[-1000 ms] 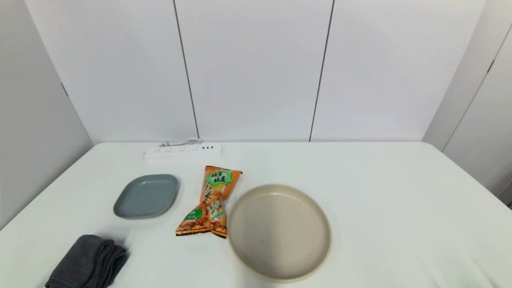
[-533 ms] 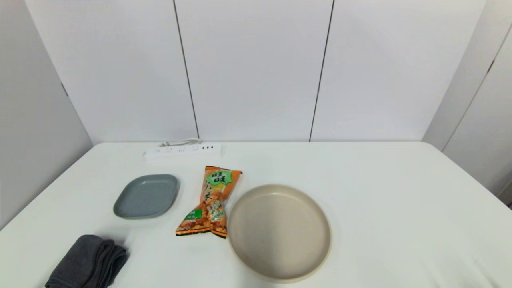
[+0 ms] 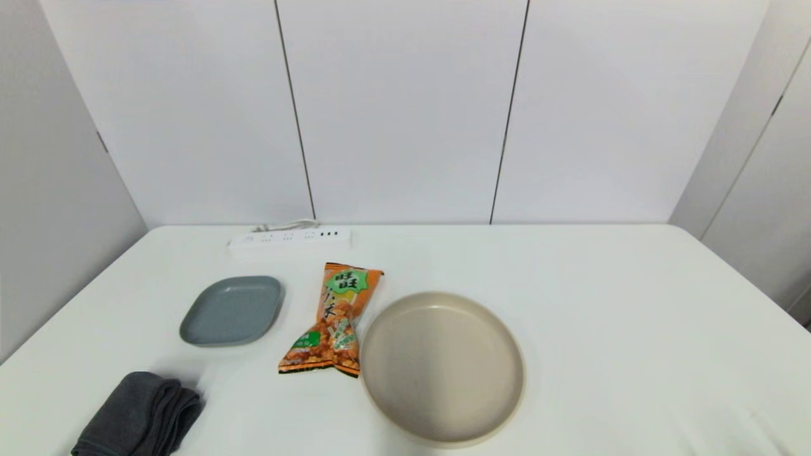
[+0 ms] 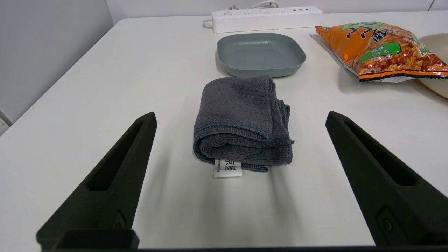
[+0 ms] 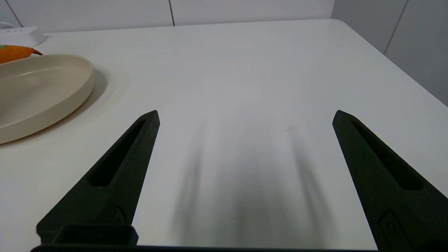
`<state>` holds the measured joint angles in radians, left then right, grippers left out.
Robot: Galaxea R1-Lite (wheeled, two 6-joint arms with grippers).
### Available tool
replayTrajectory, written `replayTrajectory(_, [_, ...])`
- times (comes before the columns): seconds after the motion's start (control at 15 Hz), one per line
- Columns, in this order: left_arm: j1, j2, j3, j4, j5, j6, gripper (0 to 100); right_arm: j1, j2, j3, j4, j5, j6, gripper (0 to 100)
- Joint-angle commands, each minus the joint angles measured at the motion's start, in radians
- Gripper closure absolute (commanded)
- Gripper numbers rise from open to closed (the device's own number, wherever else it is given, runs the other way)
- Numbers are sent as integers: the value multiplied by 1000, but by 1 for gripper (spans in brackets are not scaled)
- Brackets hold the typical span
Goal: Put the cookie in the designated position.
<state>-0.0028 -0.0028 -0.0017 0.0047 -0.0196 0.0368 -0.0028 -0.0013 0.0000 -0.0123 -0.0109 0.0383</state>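
Between the grey dish (image 3: 232, 310) and the beige plate (image 3: 441, 366), the cookie (image 3: 332, 320) is seen lying flat on the white table (image 3: 633, 316): an orange crinkly packet with crimped ends, pinched at mid-length, with brown snacks pictured. Its long axis runs roughly 12 to 6 o'clock in the head view, the far end tipped slightly toward 1. A green starburst with black characters sits at the far end; "60g" is read on a green patch in the left wrist view (image 4: 379, 49). The near corner touches or overlaps the plate rim. The left gripper (image 4: 241, 119) is spread wide, empty, near a grey cloth (image 4: 241, 122) with a white tag. The right gripper (image 5: 245, 117) is likewise wide, over bare table.
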Motion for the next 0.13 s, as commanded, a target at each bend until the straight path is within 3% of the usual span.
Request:
replayTrajectory(0.07, [0, 0, 0, 0, 0, 0, 0, 0, 0, 2, -1, 0, -1, 0])
replayTrajectory(0.13, [1, 0, 0, 0, 0, 0, 0, 0, 0, 2, -1, 0, -1, 0])
